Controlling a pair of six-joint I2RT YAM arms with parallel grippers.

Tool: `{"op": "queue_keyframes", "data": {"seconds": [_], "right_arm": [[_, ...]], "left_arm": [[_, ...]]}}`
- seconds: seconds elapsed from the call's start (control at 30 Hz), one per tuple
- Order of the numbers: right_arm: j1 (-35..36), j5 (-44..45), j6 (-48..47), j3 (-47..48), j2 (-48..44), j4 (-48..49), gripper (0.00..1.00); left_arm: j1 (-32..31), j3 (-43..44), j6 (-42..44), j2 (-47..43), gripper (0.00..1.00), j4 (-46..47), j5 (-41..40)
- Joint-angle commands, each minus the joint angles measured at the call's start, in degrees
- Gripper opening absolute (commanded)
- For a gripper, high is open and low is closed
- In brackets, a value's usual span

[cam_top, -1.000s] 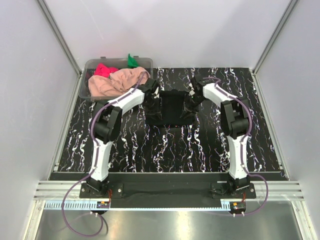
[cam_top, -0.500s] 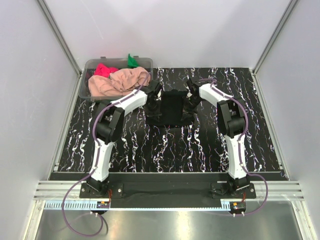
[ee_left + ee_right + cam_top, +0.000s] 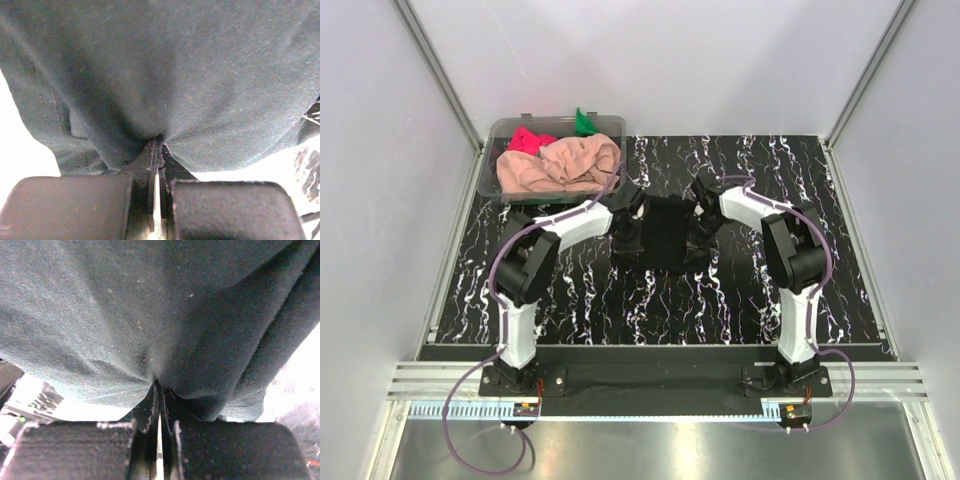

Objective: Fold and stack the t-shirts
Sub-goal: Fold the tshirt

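Observation:
The black t-shirt [image 3: 664, 236] lies as a flat, folded rectangle between my two grippers on the middle of the mat. My left gripper [image 3: 629, 226] pinches its left edge and my right gripper [image 3: 698, 233] pinches its right edge. In the left wrist view the jaws [image 3: 158, 143] are shut on a puckered fold of the black cloth [image 3: 200, 75]. The right wrist view shows the same: jaws [image 3: 159, 385] shut on gathered black cloth [image 3: 125, 305]. The peach-pink t-shirt [image 3: 563, 165], the pink-red t-shirt [image 3: 527, 140] and the green t-shirt [image 3: 584, 122] lie crumpled in the tub.
The clear plastic tub [image 3: 492, 186] stands at the back left corner of the black marbled mat [image 3: 660, 310]. White walls with metal frame posts close in the left, right and back sides. Both arm bases sit at the near edge.
Both grippers went from partly open to shut on the black t-shirt's side edges and drew toward the near side, and the shirt moved with them, still flat and about as wide as before.

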Motion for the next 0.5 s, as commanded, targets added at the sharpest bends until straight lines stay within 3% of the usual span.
{"op": "queue_keyframes", "data": {"seconds": [0.0, 0.47], "right_arm": [[2.06, 5.22, 0.63, -6.74, -2.29, -3.07, 0.0], [9.79, 4.69, 10.11, -22.56, -22.58, -3.76, 0.0]], "left_arm": [[-2.39, -5.7, -1.74, -1.34, 0.0, -4.2, -0.99], [-13.89, -22.4, -11.58, -22.25, 0.0, -4.55, -2.22]]}}
